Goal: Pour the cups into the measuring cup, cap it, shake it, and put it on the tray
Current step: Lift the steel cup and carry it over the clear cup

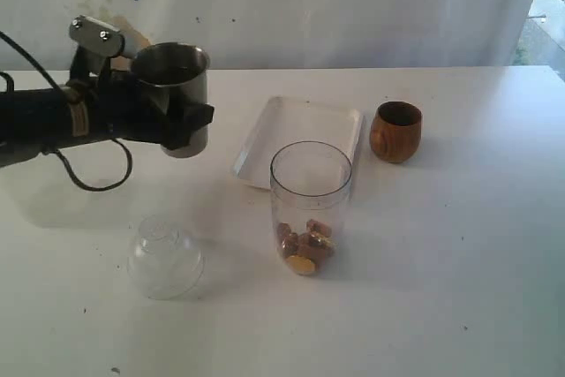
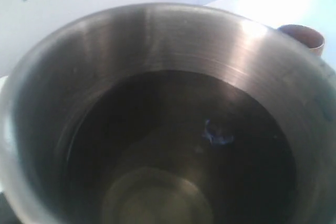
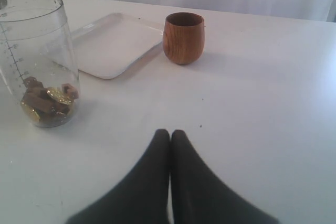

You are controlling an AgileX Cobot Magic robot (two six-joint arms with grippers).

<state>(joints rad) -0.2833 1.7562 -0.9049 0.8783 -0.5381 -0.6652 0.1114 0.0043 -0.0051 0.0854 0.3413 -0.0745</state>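
The left fingers (image 1: 190, 117) grip the shiny tapered steel tumbler (image 1: 174, 72) up above the white bench (image 1: 459, 262), the right fingers (image 3: 151, 182) are squeezed shut on nothing, and a clumsy set-down could knock the clear round plastic lid (image 1: 165, 259) or the tall clear plastic measuring cup (image 1: 310, 192) nearby.

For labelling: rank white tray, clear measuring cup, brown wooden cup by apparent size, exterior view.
1. Tall clear plastic measuring cup and flat white rectangular tray: too close to rank; the cup stands nearer.
2. Round brown wooden cup, clearly smallest.
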